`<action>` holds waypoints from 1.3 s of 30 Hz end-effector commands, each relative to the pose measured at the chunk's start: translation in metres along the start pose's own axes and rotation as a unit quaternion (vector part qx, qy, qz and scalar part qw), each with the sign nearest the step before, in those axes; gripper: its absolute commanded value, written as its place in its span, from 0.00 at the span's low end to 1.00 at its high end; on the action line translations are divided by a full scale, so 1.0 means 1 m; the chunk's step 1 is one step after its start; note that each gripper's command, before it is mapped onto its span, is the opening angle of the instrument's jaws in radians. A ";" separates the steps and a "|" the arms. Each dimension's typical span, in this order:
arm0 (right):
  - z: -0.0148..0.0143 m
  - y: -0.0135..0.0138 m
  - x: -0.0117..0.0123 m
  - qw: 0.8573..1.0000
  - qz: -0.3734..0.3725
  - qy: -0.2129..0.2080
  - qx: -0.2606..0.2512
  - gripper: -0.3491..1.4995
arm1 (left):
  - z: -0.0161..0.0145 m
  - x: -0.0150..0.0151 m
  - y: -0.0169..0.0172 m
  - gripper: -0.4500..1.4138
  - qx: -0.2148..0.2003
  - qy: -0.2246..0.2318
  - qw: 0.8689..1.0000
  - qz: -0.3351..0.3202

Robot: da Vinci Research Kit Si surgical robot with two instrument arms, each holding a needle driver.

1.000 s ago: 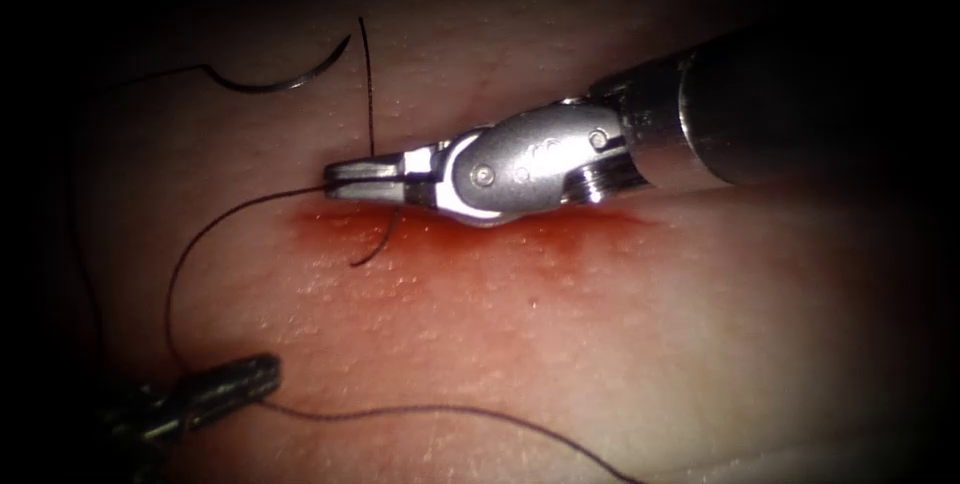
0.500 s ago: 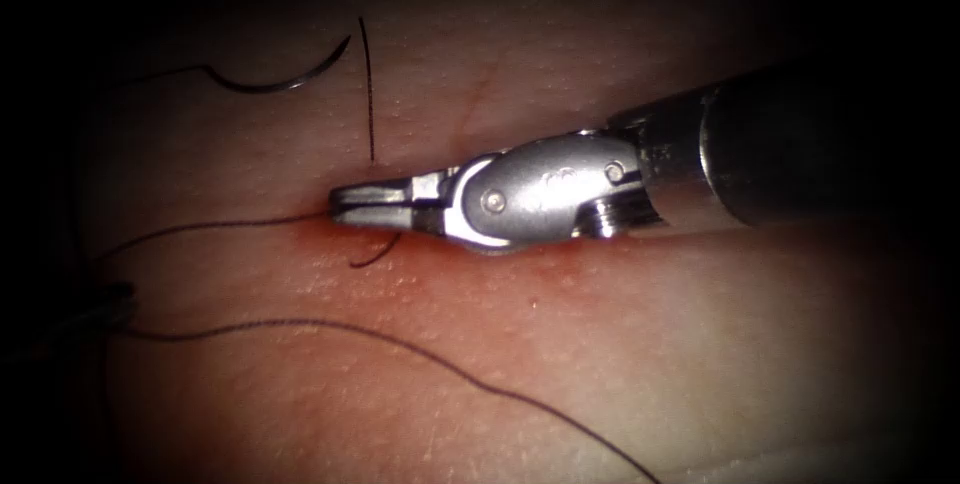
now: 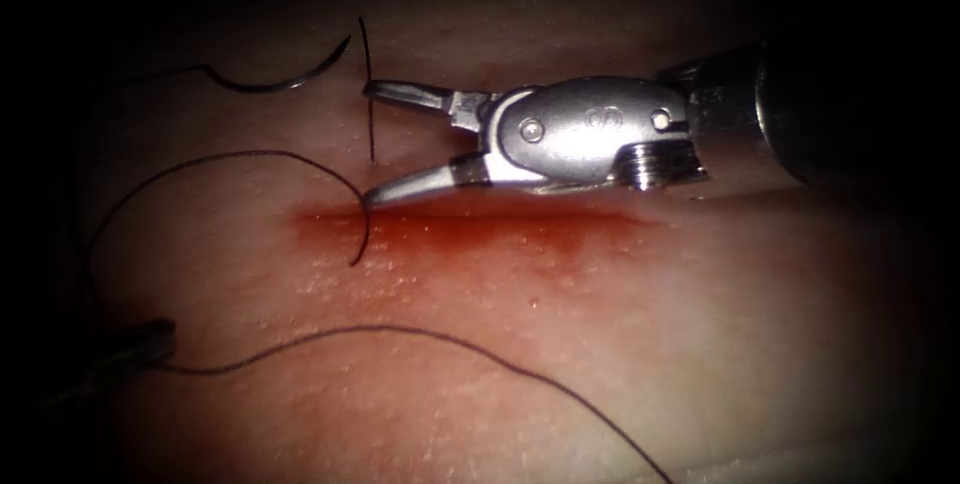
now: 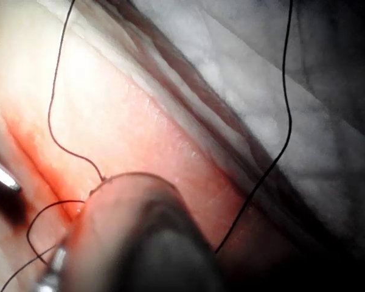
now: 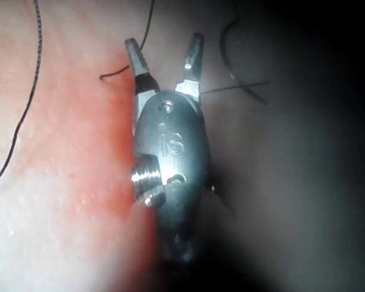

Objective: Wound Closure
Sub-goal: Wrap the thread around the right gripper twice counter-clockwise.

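We have the right tool (image 3: pixel 368 144) with its jaws spread wide at the left end of the cut (image 3: pixel 470 219), holding nothing; half a second ago they were shut on the thread there, so it has let go and lifted toward the far side. The short upright strand (image 3: pixel 368 94) runs past the far jaw's tip, untouched as far as we can tell. The needle (image 3: pixel 285 79) lies loose on the tissue (image 3: pixel 620 344) at far left, not in the tissue and in neither tool. The left tool (image 3: pixel 125 344) is at the near-left edge in deep shadow; the thread (image 3: pixel 250 156) seems to run to its tip, but we cannot tell if it is gripping. Red fluid (image 3: pixel 520 234) lines the cut. Our read: thread handling after a release. Any regrasp calls for a clean close on one strand, clear of the tissue.
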State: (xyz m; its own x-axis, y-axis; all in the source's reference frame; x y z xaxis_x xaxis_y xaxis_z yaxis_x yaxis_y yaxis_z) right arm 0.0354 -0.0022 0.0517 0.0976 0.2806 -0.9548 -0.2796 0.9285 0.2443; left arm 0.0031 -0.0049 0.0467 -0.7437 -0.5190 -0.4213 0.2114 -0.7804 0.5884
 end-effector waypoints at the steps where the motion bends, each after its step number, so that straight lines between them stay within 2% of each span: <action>1: 0.0013 0.0004 -0.0009 1.000 -0.003 -0.004 0.000 0.00 | 0.0008 0.0002 0.0002 0.00 -0.001 0.001 1.000 0.006; 11: 0.0060 0.0010 -0.0040 1.000 -0.015 -0.001 -0.006 0.00 | 0.0021 0.0011 -0.0006 0.00 -0.011 0.018 0.998 0.059; 15: 0.0076 0.0012 -0.0052 1.000 -0.007 0.005 0.007 0.00 | 0.0024 0.0012 -0.0011 0.00 -0.011 0.025 0.997 0.071; 19: 0.0103 -0.0005 -0.0071 0.999 0.000 0.022 0.041 0.00 | 0.0025 0.0006 -0.0025 0.00 -0.012 0.044 0.997 0.065; 23: 0.0118 -0.0016 -0.0077 0.997 0.007 0.040 0.067 0.00 | 0.0026 0.0002 -0.0032 0.00 -0.012 0.061 0.997 0.047; 25: 0.0120 -0.0017 -0.0077 0.995 0.012 0.059 0.078 0.00 | 0.0027 0.0000 -0.0034 0.00 -0.012 0.067 0.997 0.035; 26: 0.0119 -0.0017 -0.0076 0.992 0.022 0.082 0.089 0.00 | 0.0029 -0.0005 -0.0036 0.00 -0.017 0.077 0.997 0.021; 32: 0.0115 -0.0018 -0.0075 0.989 0.039 0.106 0.091 0.00 | 0.0041 -0.0019 -0.0034 0.00 -0.033 0.094 0.995 0.000; 39: 0.0108 -0.0023 -0.0067 0.984 0.067 0.133 0.101 0.00 | 0.0076 -0.0049 -0.0018 0.00 -0.070 0.116 0.990 -0.048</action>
State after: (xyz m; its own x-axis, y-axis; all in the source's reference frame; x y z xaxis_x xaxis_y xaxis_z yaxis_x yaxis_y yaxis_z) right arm 0.0450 -0.0036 0.0590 -0.1884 0.3595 -0.9139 -0.0786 0.9221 0.3789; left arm 0.0020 0.0016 0.0529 -0.6037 -0.4852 -0.6325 0.2451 -0.8680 0.4319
